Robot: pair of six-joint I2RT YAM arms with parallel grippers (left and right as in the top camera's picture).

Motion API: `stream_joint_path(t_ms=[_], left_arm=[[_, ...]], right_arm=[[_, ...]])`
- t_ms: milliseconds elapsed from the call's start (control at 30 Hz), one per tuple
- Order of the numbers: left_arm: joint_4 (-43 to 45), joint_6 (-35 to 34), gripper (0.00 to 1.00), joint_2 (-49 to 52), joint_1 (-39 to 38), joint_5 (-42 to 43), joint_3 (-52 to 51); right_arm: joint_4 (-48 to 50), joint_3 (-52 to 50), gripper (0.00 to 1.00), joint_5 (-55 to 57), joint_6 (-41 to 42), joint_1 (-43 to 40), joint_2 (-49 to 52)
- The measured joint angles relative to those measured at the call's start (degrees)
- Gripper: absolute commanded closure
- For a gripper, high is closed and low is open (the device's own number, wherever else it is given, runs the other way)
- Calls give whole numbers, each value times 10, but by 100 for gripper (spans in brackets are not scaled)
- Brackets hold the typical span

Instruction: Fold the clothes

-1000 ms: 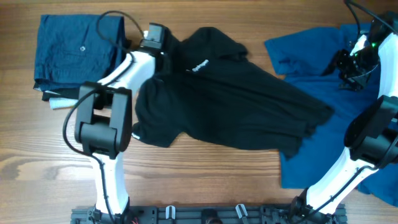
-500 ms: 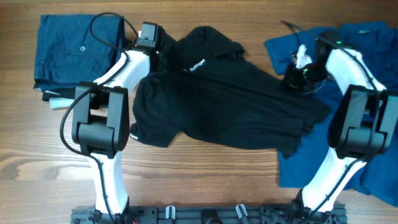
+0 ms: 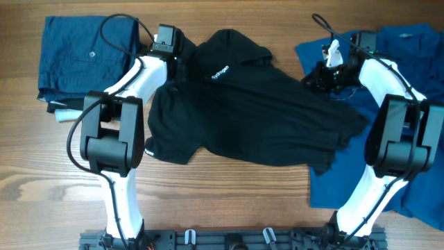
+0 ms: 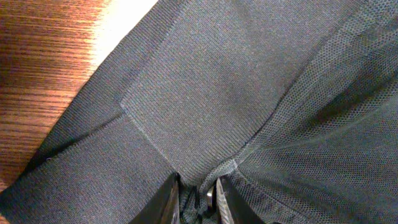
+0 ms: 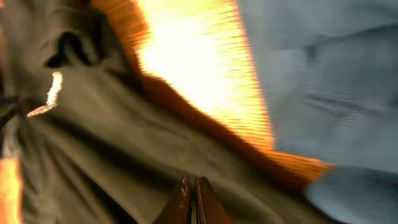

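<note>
Pinching a small ridge of cloth, the left jaws stand narrow but partly open on the black shirt [image 4: 205, 93], just where a stitched seam runs in between them. Ahead of these jaws a flat knit panel spreads out. To one side lies coarser mesh fabric, and to the other the cloth's edge gives way to bare desk [image 4: 37, 74]. Away from the shirt, on the outer side of these jaws, a folded blue garment [image 3: 76, 55] rests near them.

The right jaws are drawn together, tips almost touching, low over dark cloth at the shirt's opposite upper edge. Blur hides whether any fabric is nipped between them. Beyond their tips comes a strip of desk, then a loose blue garment [image 5: 323, 74], which the shirt's far end overlaps.

Between the two sets of jaws the shirt lies aslant and rumpled, white logo [image 3: 220, 73] up, one sleeve bunched.

It looks limp, light and a little stretchy. A single pinch will likely raise a peak and drag the rest, so it wants spreading first. Seams, collar and hem corners should give the firmest bite, since doubled cloth slips less than the open mesh.
</note>
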Motion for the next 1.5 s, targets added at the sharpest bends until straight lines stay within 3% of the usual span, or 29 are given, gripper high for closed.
stream_joint_path(t_ms=[333, 633, 767, 900, 1167, 1267, 1367, 1500], left_arm=[[-3, -2, 80, 0, 0, 0, 1], [-5, -2, 80, 0, 0, 0, 1], [-10, -2, 80, 0, 1, 0, 3], [-11, -2, 80, 0, 2, 2, 3], [-20, -2, 80, -1, 16, 19, 4], [-22, -2, 79, -1, 22, 24, 4], [-23, -2, 77, -1, 22, 23, 4], [-23, -2, 78, -1, 23, 24, 4]], right_arm=[[20, 0, 96, 146, 40, -1, 0], [22, -10, 96, 203, 44, -2, 6], [-24, 1, 96, 334, 42, -5, 3], [-23, 1, 96, 452, 37, -73, 5], [39, 17, 96, 441, -12, -243, 19], [9, 77, 86, 399, -33, -267, 32], [-75, 188, 76, 336, -47, -263, 37], [-254, 326, 78, 266, -38, -241, 33]])
